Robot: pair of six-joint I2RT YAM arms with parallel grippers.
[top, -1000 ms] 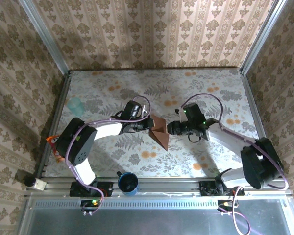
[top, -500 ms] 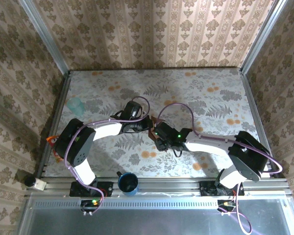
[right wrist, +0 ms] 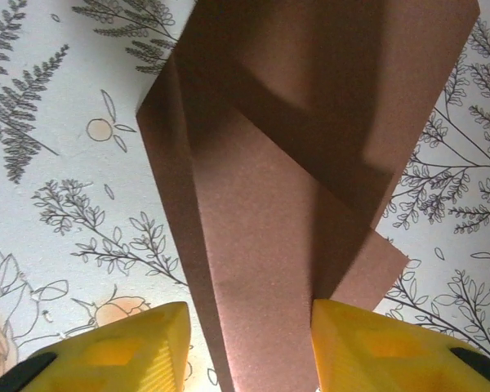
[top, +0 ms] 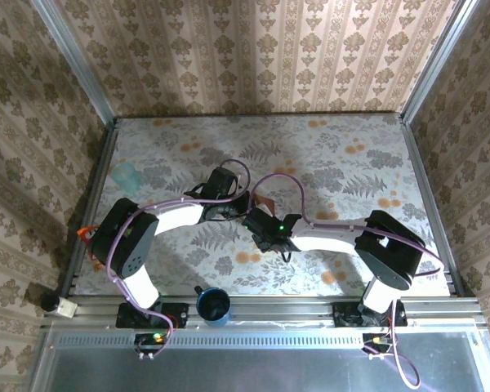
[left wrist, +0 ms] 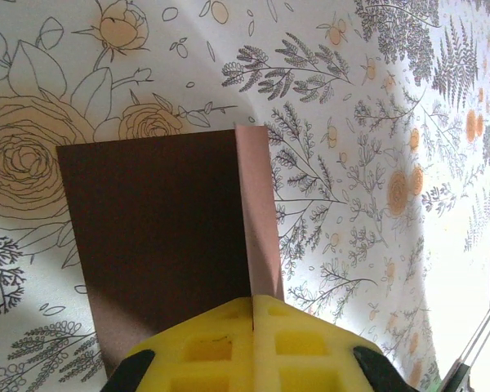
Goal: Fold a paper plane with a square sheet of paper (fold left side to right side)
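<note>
**Top external view.** The left gripper (top: pixel 242 209) and the right gripper (top: pixel 260 230) meet near the middle of the flower-patterned table (top: pixel 351 155). The left arm reaches in from the left, the right arm from the right. A small reddish-brown corner of the paper (top: pixel 266 199) shows just behind the right wrist; its long axis cannot be read here. A blue cup (top: pixel 214 305) stands at the near edge, well apart from the paper.

**Left wrist view.** The left gripper (left wrist: pixel 253 314) is closed, its yellow fingertips (left wrist: pixel 204 351) pressed together on the near end of the paper (left wrist: pixel 163 237). The paper is folded: a broad dark panel lies left of a crease and a narrow lighter strip right of it. The long axis follows that crease, running straight away from the fingertips. The far end is a blunt, slightly slanted edge, not a point.

**Right wrist view.** The right gripper (right wrist: pixel 249 347) is open, and its yellow fingertips (right wrist: pixel 122 347) stand apart with the paper (right wrist: pixel 261 245) between them. The fingertip at frame right touches the paper's edge; the other stands just beside it. The long axis runs from the top of the frame to the bottom. The paper is wide at the far end and tapers toward the gripper, so its narrow end points at the gripper. A diagonal fold crosses the upper half, and a small flap juts out at the right. Whether the paper rests on the table or is lifted cannot be told.
</note>
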